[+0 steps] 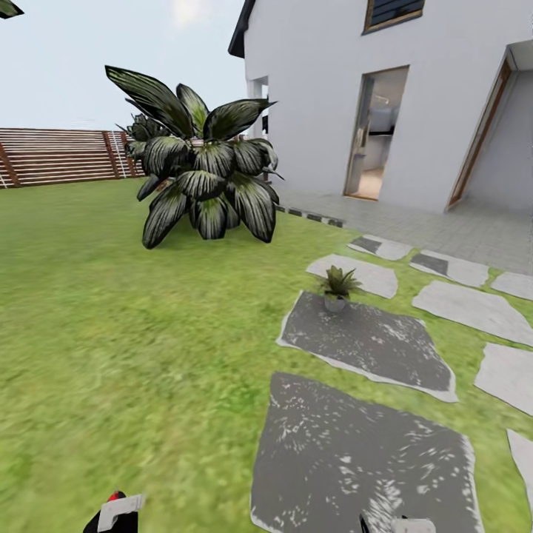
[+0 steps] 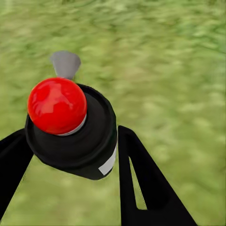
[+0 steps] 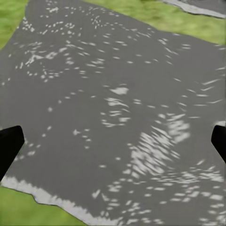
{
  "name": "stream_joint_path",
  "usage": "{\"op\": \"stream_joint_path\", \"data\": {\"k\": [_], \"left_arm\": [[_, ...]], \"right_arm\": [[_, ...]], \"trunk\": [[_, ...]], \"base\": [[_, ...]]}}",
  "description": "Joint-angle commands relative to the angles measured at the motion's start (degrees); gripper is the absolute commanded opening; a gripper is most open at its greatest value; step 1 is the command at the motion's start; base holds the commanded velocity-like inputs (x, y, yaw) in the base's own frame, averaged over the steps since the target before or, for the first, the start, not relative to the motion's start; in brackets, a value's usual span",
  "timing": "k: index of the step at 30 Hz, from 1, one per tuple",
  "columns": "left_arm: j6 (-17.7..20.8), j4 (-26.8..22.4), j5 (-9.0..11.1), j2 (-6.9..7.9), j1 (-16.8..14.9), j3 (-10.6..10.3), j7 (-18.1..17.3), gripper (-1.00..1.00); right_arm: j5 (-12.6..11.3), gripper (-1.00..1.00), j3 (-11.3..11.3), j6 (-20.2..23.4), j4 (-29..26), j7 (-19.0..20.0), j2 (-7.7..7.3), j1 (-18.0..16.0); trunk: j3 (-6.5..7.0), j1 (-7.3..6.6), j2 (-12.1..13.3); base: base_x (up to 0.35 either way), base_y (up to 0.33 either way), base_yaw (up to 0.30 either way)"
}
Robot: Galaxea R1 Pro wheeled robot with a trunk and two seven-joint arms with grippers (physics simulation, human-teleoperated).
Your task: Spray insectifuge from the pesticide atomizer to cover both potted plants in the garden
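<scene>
The pesticide atomizer (image 2: pixel 70 136) is a black bottle with a red round cap, a white label and a grey nozzle. My left gripper (image 2: pixel 73 146) is shut on it, one black finger on each side, over grass. In the head view the atomizer (image 1: pixel 112 512) shows at the bottom left edge. One small potted plant (image 1: pixel 337 286), a spiky green rosette in a pale pot, stands on the far corner of a dark stone slab (image 1: pixel 370 340), ahead and to the right. My right gripper (image 3: pixel 113 141) is open over the nearest dark slab (image 1: pixel 355 451), with nothing between its fingers.
A large dark-leaved bush (image 1: pixel 203 178) stands on the lawn ahead left. A brown slat fence (image 1: pixel 59 155) runs along the back left. Grey stepping stones (image 1: pixel 474 307) lead right toward a white house (image 1: pixel 326 96) with an open doorway (image 1: pixel 374 137).
</scene>
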Motion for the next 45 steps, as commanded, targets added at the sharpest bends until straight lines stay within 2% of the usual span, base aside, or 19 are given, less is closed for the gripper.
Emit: {"op": "stream_joint_path", "data": {"k": [1,32,45], "left_arm": [[-0.2,0.1,-0.2,-0.01,0.0,0.2,0.0,-1.00],[-0.3,0.1,-0.2,-0.05,0.0,0.2,-0.1,-1.00],[-0.3,0.1,-0.2,-0.03,0.0,0.2,-0.1,-1.00]], "right_arm": [[0.0,1.00,0.0,-0.2,0.0,0.0,0.00,0.0],[0.0,1.00,0.0,-0.2,0.1,0.0,0.00,0.0],[0.0,1.00,0.0,-0.2,0.1,0.0,0.00,0.0]], "trunk": [[-0.05,0.02,0.0],[-0.05,0.02,0.0],[-0.05,0.02,0.0]], "base": [[0.318,0.116,-0.090],[0.338,0.009,-0.281],[0.339,0.000,-0.041]]}}
